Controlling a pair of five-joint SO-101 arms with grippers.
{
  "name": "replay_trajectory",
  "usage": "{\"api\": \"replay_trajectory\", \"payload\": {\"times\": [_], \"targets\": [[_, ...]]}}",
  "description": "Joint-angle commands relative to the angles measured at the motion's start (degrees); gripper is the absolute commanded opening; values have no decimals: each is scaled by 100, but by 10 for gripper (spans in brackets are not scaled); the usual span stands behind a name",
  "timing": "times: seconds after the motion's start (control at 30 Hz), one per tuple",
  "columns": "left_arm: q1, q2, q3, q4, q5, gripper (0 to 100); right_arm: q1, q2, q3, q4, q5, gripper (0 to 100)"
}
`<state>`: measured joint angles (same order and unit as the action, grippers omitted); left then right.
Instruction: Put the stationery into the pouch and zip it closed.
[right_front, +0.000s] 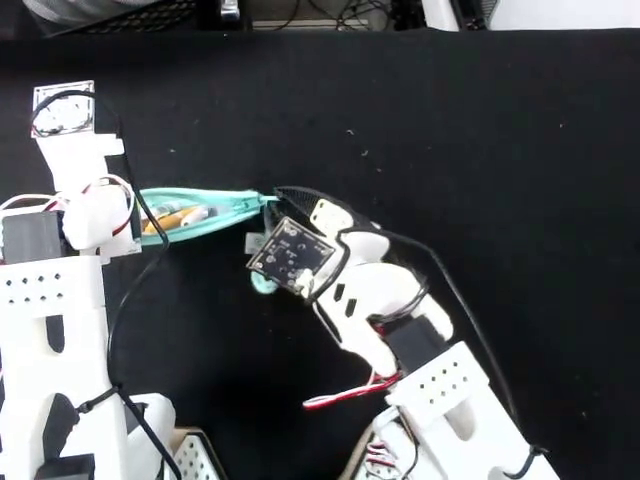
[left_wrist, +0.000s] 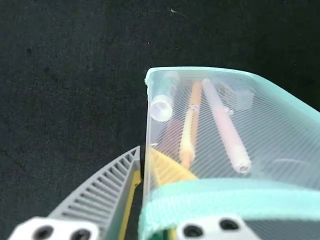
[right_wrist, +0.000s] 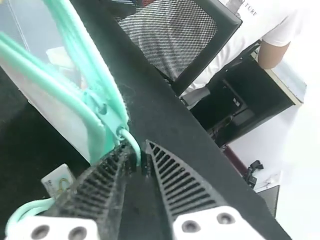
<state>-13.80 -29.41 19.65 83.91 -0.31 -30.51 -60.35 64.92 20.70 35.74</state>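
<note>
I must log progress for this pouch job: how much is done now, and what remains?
Done: the pens lie inside the clear pouch. In hand: the left gripper holds one end of the pouch, and the right gripper pinches the zipper pull. Still to do: the zip bands spread apart beyond the slider, so the pouch looks open; pulling it shut remains.

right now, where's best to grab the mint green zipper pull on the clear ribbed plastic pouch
Pinch the thin loop of the mint green zipper pull, coming from beyond the pouch end, along its length: the loop sticks out past the slider there.
</note>
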Motion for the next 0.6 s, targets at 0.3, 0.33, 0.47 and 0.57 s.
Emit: {"api": "replay_trajectory", "payload": {"times": [0.3, 0.33, 0.47, 0.57], "targets": [[-4, 105, 259, 9, 18, 30, -607, 31, 31, -149, -132, 17], [-4, 105, 259, 9, 18, 30, -598, 31, 22, -149, -246, 28], [-4, 105, 268, 9, 18, 30, -598, 31, -13, -158, -527, 93], [-4, 105, 268, 9, 18, 30, -598, 31, -13, -158, -554, 91]]}}
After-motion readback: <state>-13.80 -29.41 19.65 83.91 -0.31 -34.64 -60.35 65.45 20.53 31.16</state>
